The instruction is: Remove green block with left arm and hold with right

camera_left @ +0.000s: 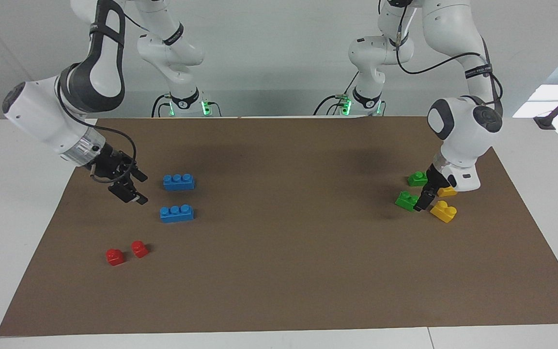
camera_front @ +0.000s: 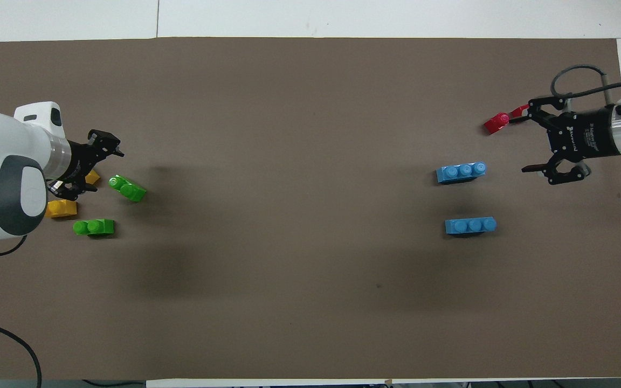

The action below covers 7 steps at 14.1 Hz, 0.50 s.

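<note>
The left arm's small black two-finger gripper [camera_left: 423, 201] hangs well above the brown paper mat [camera_left: 288, 271] at the left arm's end of the table, its fingers spread and holding nothing. Both fingertips are clear of the small bright green two-stud plastic brick [camera_left: 406, 200]. That green brick [camera_front: 127, 188] lies on the mat, turned slantwise. A second green two-stud brick [camera_left: 417, 179] sits nearer to the robots, also flat on the mat [camera_front: 310, 81] and apart from the first. Two yellow plastic two-stud bricks lie beside the gripper: one yellow brick [camera_left: 443, 211] in plain sight toward the table's end, the other yellow brick [camera_left: 447, 191] partly covered by the white wrist of the left arm [camera_left: 463, 140].

At the right arm's end, the right arm's black two-finger gripper [camera_left: 132, 189] is raised in the air over bare mat, fingers wide apart and empty. The white right arm [camera_left: 51, 121] slopes down to it from the table's edge. Beside it two blue three-stud plastic bricks rest on the mat, one blue brick [camera_left: 178, 182] nearer to the robots and the other blue brick [camera_left: 176, 213] farther from them, well apart from each other. Farther from the robots still lie two small red plastic blocks [camera_left: 126, 253], side by side and just short of touching
</note>
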Each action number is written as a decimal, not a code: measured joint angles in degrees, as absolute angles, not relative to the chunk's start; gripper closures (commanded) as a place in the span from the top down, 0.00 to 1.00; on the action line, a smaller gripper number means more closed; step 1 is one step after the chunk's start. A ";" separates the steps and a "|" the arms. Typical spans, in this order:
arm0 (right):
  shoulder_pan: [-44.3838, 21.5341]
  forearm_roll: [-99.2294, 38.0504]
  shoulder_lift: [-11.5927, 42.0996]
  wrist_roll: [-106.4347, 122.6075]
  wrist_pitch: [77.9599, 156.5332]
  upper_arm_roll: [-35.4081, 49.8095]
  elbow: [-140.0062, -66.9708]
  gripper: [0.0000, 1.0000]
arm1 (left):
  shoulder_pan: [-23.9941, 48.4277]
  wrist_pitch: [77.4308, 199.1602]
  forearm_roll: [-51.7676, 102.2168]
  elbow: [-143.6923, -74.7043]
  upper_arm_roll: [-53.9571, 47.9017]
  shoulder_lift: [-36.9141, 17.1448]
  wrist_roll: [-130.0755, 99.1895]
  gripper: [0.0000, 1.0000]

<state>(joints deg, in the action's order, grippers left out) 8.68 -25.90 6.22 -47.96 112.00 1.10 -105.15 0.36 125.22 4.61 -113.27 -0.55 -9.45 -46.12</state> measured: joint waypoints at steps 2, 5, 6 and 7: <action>7.97 -20.22 3.51 -43.75 109.41 1.70 -102.83 1.00 | 0.36 121.21 4.61 -110.40 -0.62 -8.26 -46.07 1.00; 5.88 -13.73 -0.52 -33.24 106.03 1.95 -100.27 1.00 | 0.40 118.28 4.61 -109.50 -0.83 -5.94 -45.36 1.00; 5.60 -12.73 -1.39 -28.67 104.54 1.95 -99.67 1.00 | 0.43 117.90 4.61 -109.48 -0.94 -5.12 -43.60 1.00; 5.59 -11.81 -1.86 -23.64 103.31 1.94 -99.19 1.00 | 0.45 117.16 4.61 -109.42 -1.01 -4.24 -40.51 1.00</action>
